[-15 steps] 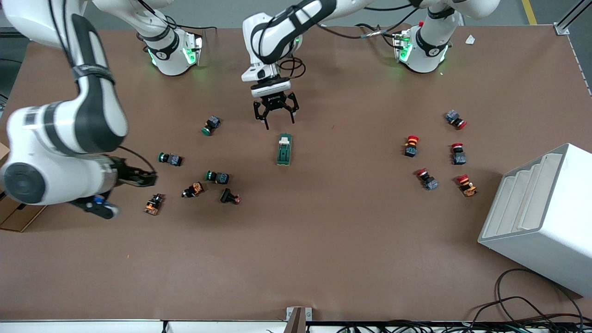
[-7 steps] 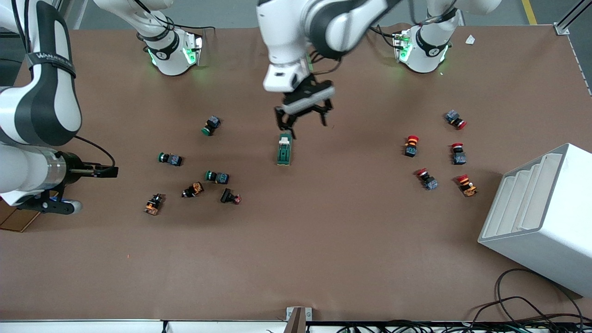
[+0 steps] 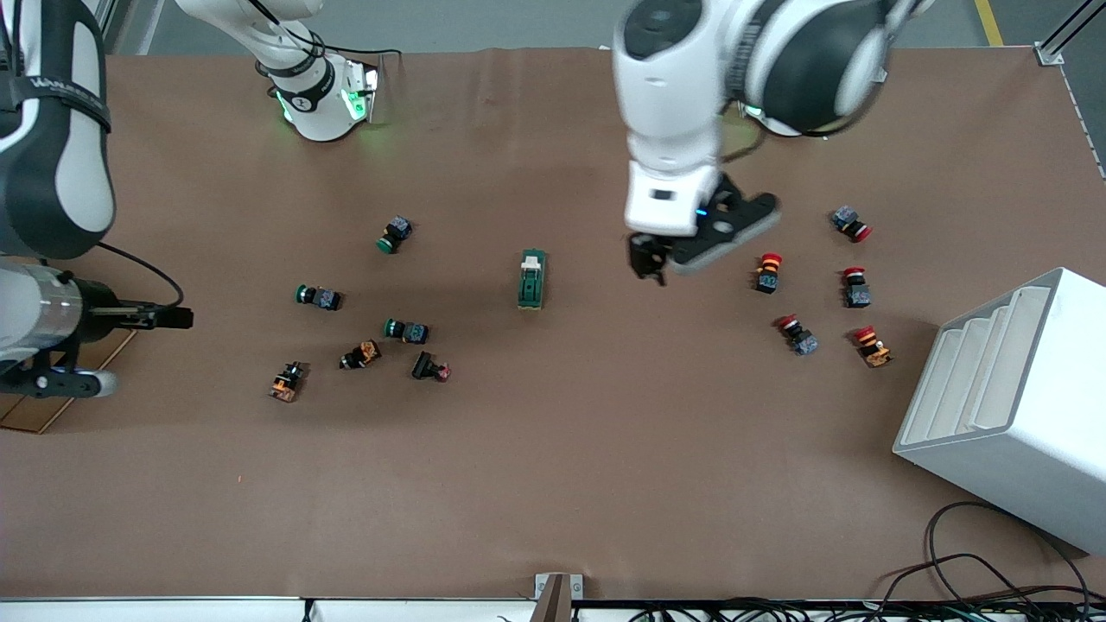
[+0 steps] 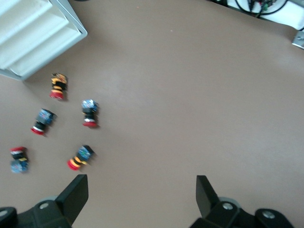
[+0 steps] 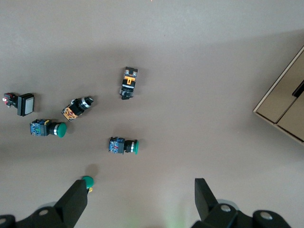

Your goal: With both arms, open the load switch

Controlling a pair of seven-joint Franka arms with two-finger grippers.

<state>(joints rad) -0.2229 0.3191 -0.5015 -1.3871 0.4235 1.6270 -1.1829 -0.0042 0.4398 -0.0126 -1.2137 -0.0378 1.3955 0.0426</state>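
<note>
The load switch (image 3: 531, 278), a dark-green block with a white lever end, lies flat near the table's middle; neither wrist view shows it. My left gripper (image 3: 657, 259) hangs open and empty over bare table between the switch and the red-capped buttons (image 3: 767, 272). In the left wrist view its fingers (image 4: 76, 194) are wide apart around nothing, the gripper (image 4: 141, 194) over brown table. My right gripper (image 3: 175, 318) is open and empty at the right arm's end of the table. In the right wrist view the gripper (image 5: 140, 199) is above green-capped buttons (image 5: 123, 146).
Green-capped buttons (image 3: 318, 297) and orange-black parts (image 3: 287, 381) are scattered toward the right arm's end. Several red-capped buttons (image 4: 58, 86) lie toward the left arm's end, beside a white stepped bin (image 3: 1011, 406). A cardboard box (image 5: 285, 104) sits on the table, at its edge.
The left gripper has swung up and away from just above the load switch toward the red buttons. The right gripper has drawn back toward the table's edge. The switch has not moved.
</note>
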